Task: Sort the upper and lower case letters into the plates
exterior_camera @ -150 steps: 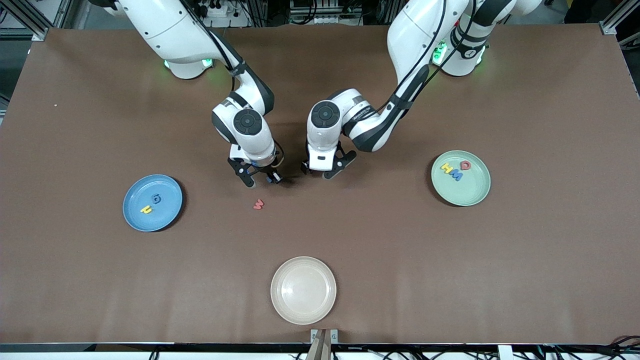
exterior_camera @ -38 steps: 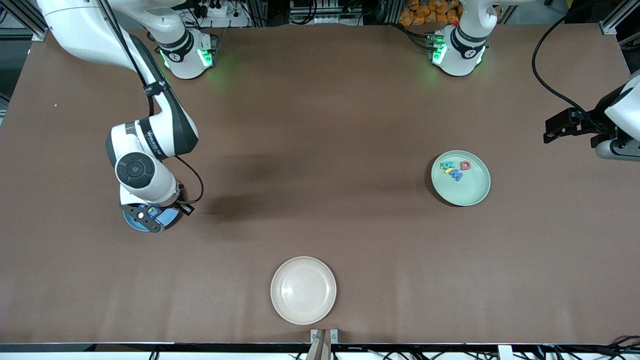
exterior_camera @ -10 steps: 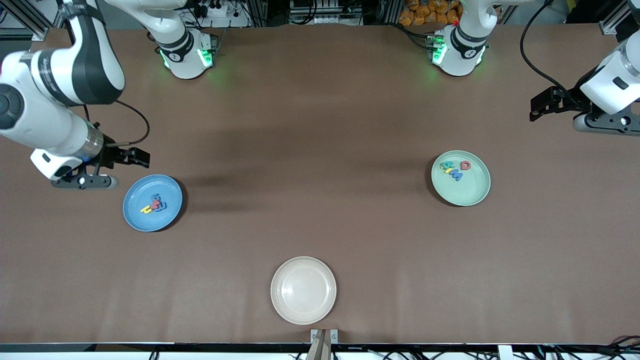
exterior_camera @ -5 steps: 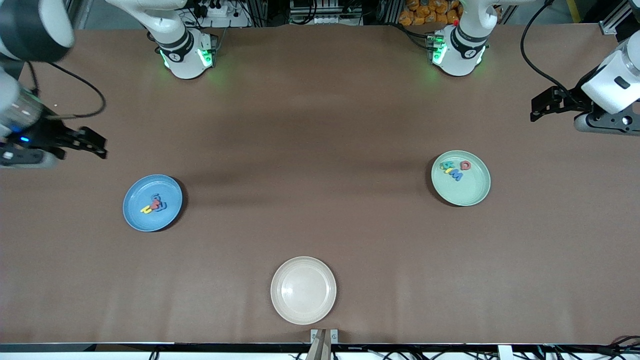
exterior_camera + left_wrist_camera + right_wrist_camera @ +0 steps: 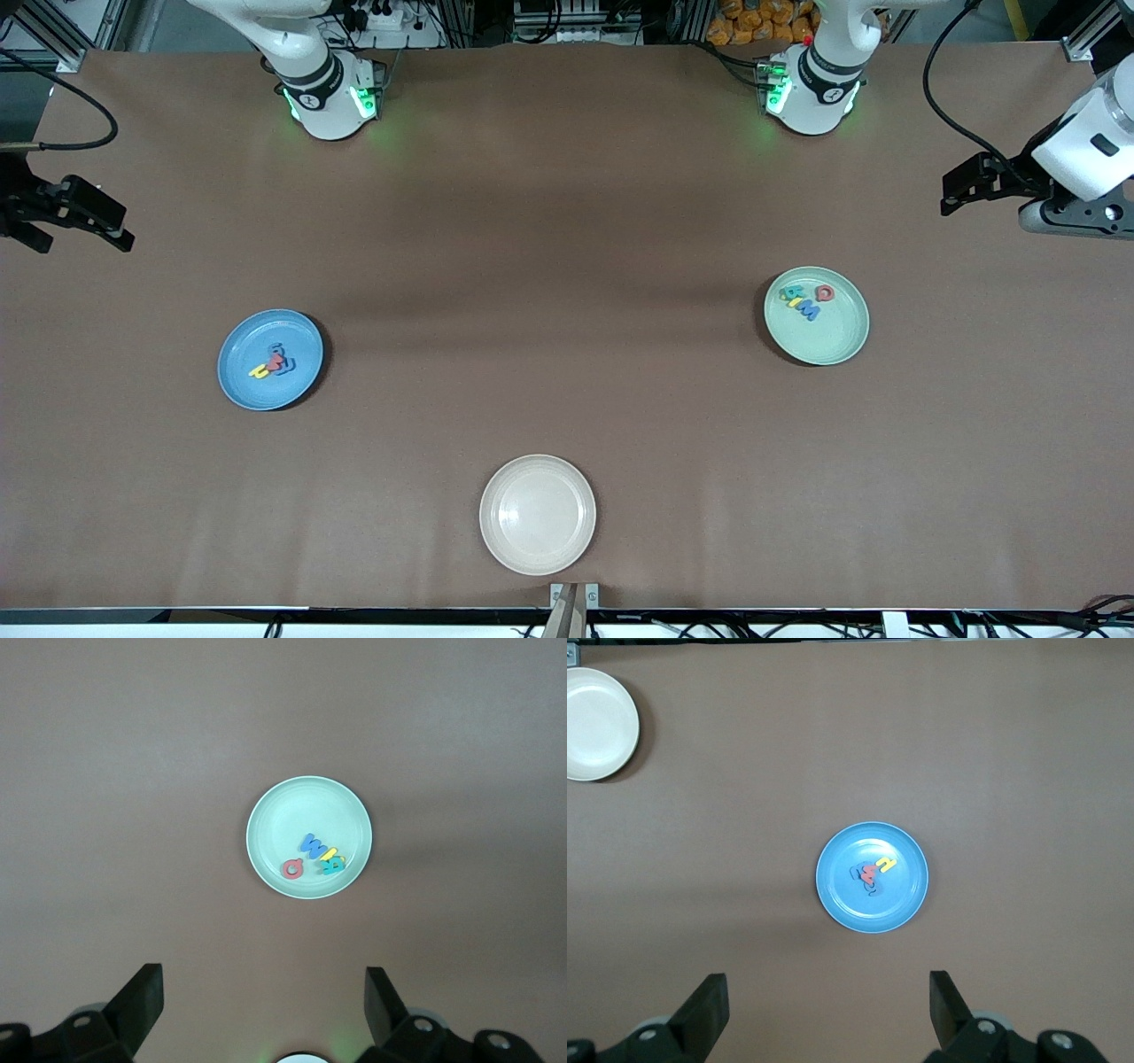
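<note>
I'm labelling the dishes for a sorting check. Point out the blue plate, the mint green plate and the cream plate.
blue plate (image 5: 244, 381): front view, bare floor of the dish near its rim.
mint green plate (image 5: 833, 341): front view, bare floor below the letters.
cream plate (image 5: 538, 514): front view, middle of the dish.

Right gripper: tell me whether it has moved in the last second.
Yes. The right gripper went from beside the round blue plastic plate toward the table's edge at the right arm's end.
</note>
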### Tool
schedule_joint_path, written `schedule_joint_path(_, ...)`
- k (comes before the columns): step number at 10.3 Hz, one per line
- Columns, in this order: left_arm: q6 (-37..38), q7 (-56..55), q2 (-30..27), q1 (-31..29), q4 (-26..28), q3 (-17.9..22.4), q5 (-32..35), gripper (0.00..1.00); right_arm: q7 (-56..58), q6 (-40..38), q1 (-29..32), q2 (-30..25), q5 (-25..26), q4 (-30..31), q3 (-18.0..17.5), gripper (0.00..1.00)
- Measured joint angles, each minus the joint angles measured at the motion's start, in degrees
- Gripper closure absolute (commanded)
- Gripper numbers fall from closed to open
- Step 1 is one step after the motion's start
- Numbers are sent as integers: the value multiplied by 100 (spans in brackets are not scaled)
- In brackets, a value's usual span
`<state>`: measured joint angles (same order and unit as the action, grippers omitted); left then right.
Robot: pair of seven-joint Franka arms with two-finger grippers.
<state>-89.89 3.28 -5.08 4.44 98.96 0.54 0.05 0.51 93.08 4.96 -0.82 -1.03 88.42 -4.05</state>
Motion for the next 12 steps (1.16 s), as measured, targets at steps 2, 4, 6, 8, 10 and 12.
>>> schedule_joint_path(2,-3,0,2,0,-8,0,0,0,0,-3,0,29,-2,-35,0,0)
schedule_joint_path(4,-8,0,15,0,-26,0,0,0,0,-47,0,54,-2,-35,0,0)
schedule_joint_path(6,-8,0,21,0,-40,0,0,0,0,-82,0,66,-2,-35,0,0)
schedule_joint_path(8,-21,0,30,3,-54,0,0,0,0,-95,0,66,-2,-37,0,0)
schedule_joint_path(10,-278,-48,99,21,-131,-4,0,0,0,-102,0,69,-2,-37,0,0)
schedule_joint_path(12,-338,-278,257,51,-395,-6,0,0,0,-108,0,83,-2,-37,0,0)
